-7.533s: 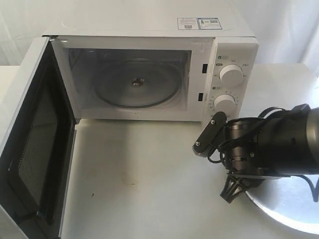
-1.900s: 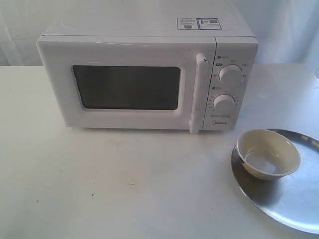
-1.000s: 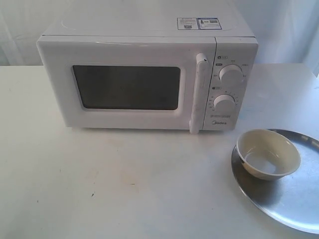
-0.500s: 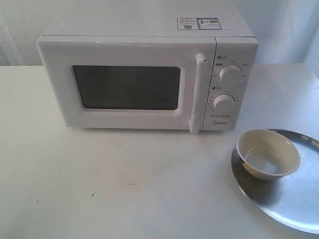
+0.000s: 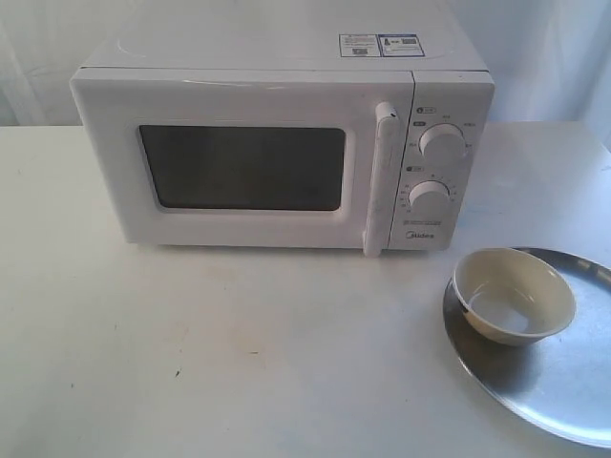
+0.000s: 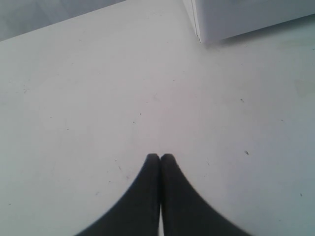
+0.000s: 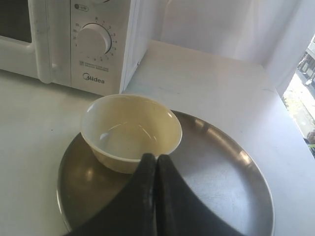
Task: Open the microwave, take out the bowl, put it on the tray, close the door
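The white microwave [image 5: 286, 143] stands at the back of the table with its door [image 5: 239, 172] closed, the bar handle [image 5: 379, 181] upright beside the dials. The cream bowl [image 5: 514, 296] sits upright on the silver tray [image 5: 563, 391] at the front right; the bowl [image 7: 130, 130] is on the tray [image 7: 221, 172] near its rim toward the microwave [image 7: 74, 39]. My right gripper [image 7: 156, 158] is shut and empty, held back from the tray and pointing toward the bowl. My left gripper [image 6: 160, 157] is shut and empty over bare table. Neither arm shows in the exterior view.
The white tabletop [image 5: 267, 353] stretches in front of the microwave. A corner of the microwave [image 6: 236, 19] shows in the left wrist view. A pale curtain [image 7: 231, 24] hangs behind the table, with a window edge [image 7: 302, 83] beside it.
Over the last second nothing has moved. Well before that the door stood open with the right arm over the tray; now the door is closed and both arms are out of the exterior view.
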`<action>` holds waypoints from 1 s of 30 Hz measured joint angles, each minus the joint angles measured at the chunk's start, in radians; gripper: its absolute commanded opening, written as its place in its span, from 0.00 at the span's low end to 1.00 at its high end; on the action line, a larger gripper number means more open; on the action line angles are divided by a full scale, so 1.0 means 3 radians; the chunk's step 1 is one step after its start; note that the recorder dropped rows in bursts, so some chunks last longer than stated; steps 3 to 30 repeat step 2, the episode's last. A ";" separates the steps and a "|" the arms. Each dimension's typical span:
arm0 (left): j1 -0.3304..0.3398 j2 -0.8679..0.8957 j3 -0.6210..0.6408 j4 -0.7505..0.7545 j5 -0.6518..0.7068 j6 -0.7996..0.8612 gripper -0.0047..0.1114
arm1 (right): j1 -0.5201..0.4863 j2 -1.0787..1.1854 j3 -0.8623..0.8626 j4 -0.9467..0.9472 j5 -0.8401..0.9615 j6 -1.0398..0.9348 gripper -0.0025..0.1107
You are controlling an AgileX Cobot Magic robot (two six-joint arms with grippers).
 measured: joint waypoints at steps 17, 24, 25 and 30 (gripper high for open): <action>0.0000 0.0000 0.0000 0.0000 0.0000 0.0000 0.04 | 0.0000 0.0000 0.0000 0.0000 0.0000 0.0000 0.02; 0.0000 0.0000 0.0000 0.0000 0.0000 0.0000 0.04 | 0.0000 0.0000 0.0000 0.0000 0.0000 0.0000 0.02; 0.0000 0.0000 0.0000 0.0000 0.0000 0.0000 0.04 | 0.0000 0.0000 0.0000 0.0000 0.0000 0.0000 0.02; 0.0000 0.0000 0.0000 0.0000 0.0000 0.0000 0.04 | 0.0000 0.0000 0.0000 0.0000 0.0000 0.0000 0.02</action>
